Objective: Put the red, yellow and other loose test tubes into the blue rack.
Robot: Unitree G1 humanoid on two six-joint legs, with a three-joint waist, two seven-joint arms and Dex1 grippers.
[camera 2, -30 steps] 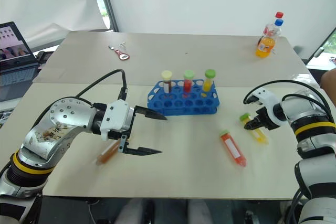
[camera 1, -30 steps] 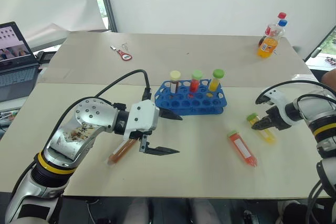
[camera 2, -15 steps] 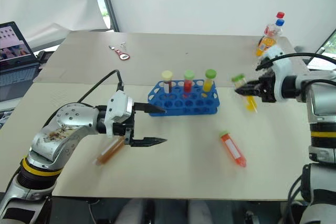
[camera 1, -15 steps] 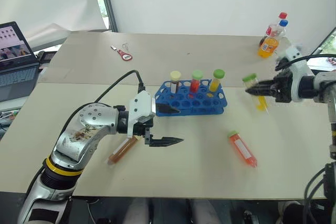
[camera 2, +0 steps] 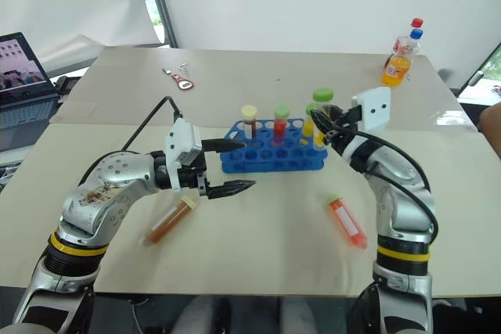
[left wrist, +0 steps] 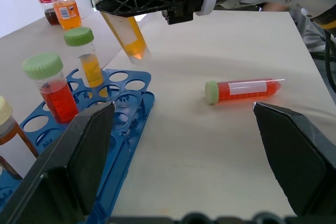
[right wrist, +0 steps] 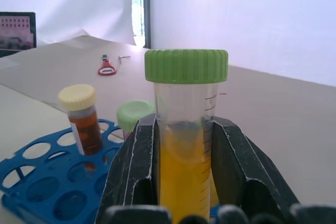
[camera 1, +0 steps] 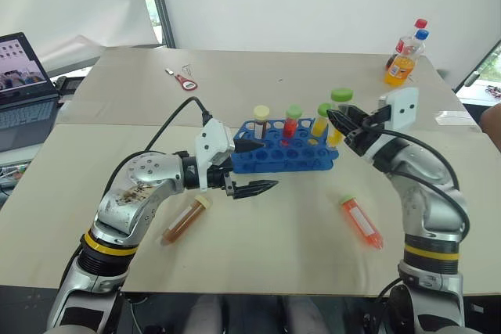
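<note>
Yellow liquid fills the clear plastic green-capped tube (right wrist: 185,150) that the right gripper (camera 1: 350,132) holds clamped between its two black fingers (right wrist: 131,171), cap up, in the air over the right end of the bright blue plastic rack (camera 1: 286,156); carried upright like this, the tube looks ready to be lowered into a free hole. Standing in the rack's back row are a cream-capped amber tube (camera 1: 261,121), a green-capped red tube (camera 1: 292,120) and a green-capped yellow tube (camera 1: 321,120), which crowd the approach and could be knocked. The left gripper (camera 1: 254,168) has its fingers spread wide and empty at the rack's left end, probably to steady it, though touch cannot be told. On the pale desk (camera 1: 297,240), a loose cream-capped amber tube (camera 1: 186,220) lies in front of the rack to its left, under the left arm, and a red-orange tube with a green cap (camera 1: 361,220) lies in front to its right. Well behind the rack stand two soda bottles (camera 1: 402,59) and a small red tool (camera 1: 183,80).
</note>
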